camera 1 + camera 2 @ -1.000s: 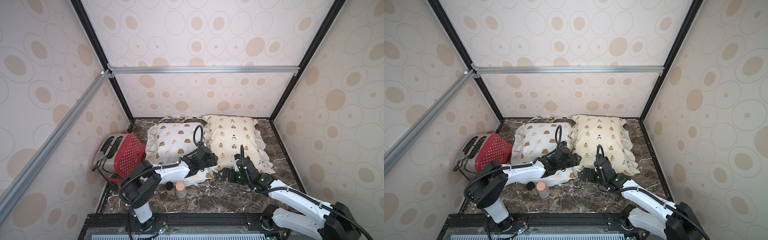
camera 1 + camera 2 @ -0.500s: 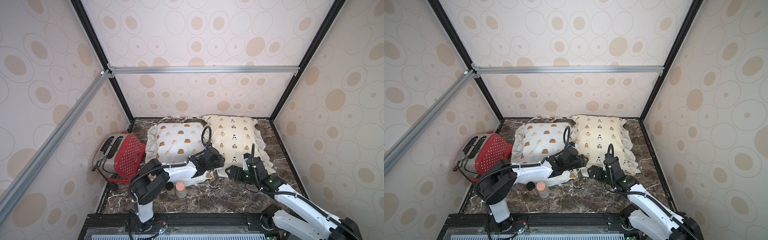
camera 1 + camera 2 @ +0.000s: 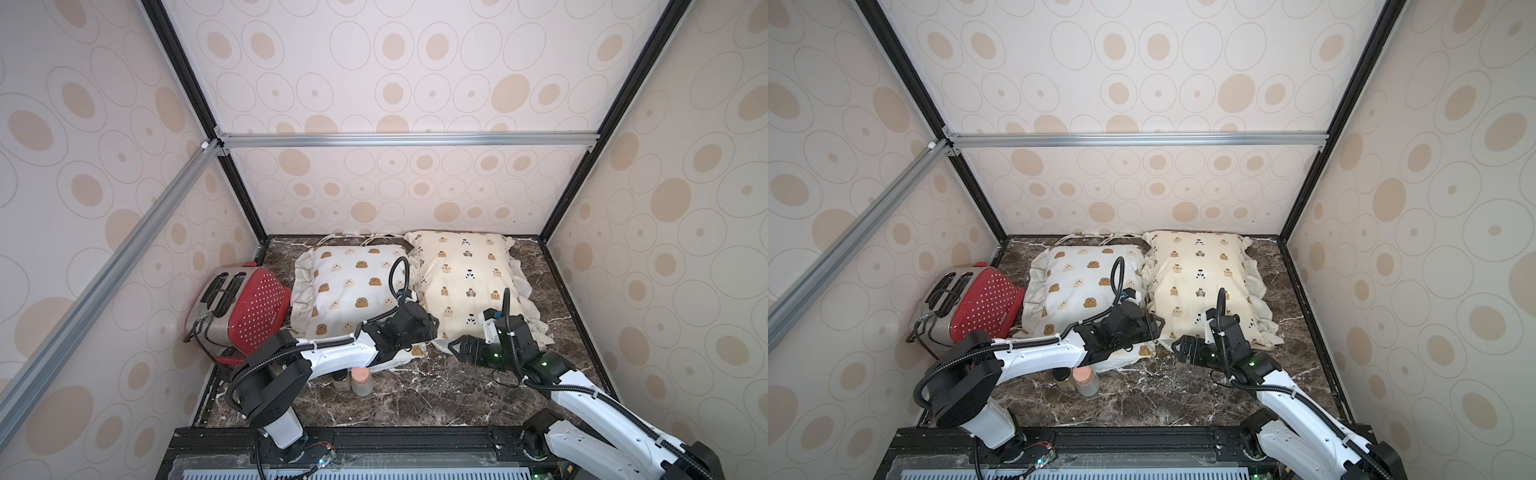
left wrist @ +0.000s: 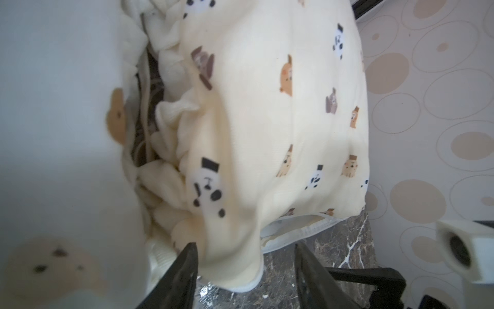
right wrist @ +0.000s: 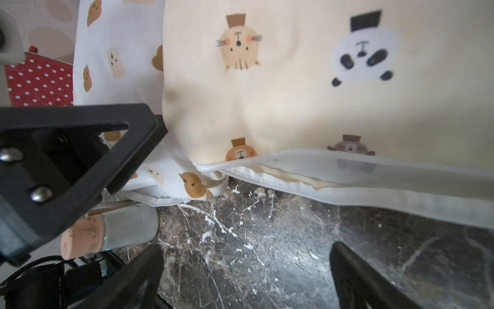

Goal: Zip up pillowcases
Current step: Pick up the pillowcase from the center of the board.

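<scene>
- Step in hand, we judge: securing the near corner of the cream-yellow bear-and-panda ruffled fabric pillowcase (image 3: pixel 465 282) before any zipping. It lies on the dark marble surface (image 5: pixel 267 240), touching the white blob-bear ruffled fabric pillowcase (image 3: pixel 349 286) beside it.
- Left end effector (image 4: pixel 244 251): jaws apart, straddling the cream case's corner hem, nothing pinched.
- Right end effector (image 5: pixel 244 251): released, wide, empty, low over the surface just in front of the cream case's gaping zip opening (image 5: pixel 294 178).
- Next, we think: left clamps the corner as anchor, right finds the slider and runs it along the seam.
- We can't spot a zipper pull in any view.
- The white case's near edge is mostly covered by the left arm (image 3: pixel 332 353), so we can't tell its zip state.
</scene>
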### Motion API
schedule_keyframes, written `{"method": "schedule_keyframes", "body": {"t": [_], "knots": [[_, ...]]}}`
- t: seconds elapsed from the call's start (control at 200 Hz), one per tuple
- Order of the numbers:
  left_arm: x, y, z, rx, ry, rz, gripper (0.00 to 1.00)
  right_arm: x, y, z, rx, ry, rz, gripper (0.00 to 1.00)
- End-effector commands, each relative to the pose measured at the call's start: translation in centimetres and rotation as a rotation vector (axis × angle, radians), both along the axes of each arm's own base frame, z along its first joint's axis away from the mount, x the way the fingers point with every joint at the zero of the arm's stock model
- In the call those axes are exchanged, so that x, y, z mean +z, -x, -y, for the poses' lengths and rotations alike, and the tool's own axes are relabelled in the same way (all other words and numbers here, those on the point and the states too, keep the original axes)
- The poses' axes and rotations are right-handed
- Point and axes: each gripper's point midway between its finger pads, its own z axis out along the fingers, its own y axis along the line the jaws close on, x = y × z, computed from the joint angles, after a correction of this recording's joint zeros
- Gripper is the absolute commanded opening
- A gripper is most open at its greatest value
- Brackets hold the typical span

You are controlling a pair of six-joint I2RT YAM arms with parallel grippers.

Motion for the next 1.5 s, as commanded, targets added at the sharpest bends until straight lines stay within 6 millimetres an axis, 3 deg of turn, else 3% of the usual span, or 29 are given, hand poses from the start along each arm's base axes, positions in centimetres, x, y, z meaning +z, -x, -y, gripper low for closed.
{"method": "schedule_keyframes", "body": {"t": [0.0,0.331,0.471,0.666,1.042,1.277,1.497], "knots": [[0.5,-0.3,-1.1,0.072,0.017,0.020,0.54,-0.1,0.5,-0.8,0.028,-0.054,-0.023,1.00],[0.5,-1.4,0.0,0.090,0.062,0.058,0.37,-0.7,1.2,-1.7,0.044,-0.087,-0.057,1.00],[0.0,-1.7,-0.8,0.134,0.046,0.045,0.28,-1.2,1.2,-1.5,0.036,-0.074,-0.064,1.00],[-1.2,-1.7,-2.0,0.178,0.008,0.022,0.29,-1.3,1.1,-1.4,0.033,-0.064,-0.059,1.00],[-2.6,-2.2,0.4,0.130,0.034,-0.042,0.36,-1.2,0.9,-1.8,0.039,-0.073,-0.083,1.00],[-2.5,-2.7,2.3,0.085,0.057,-0.040,0.35,-1.2,0.9,-1.6,0.034,-0.058,-0.075,1.00],[-2.5,-2.5,1.9,0.091,0.054,-0.041,0.28,-1.4,0.8,-1.6,0.040,-0.050,-0.079,0.99]]}}
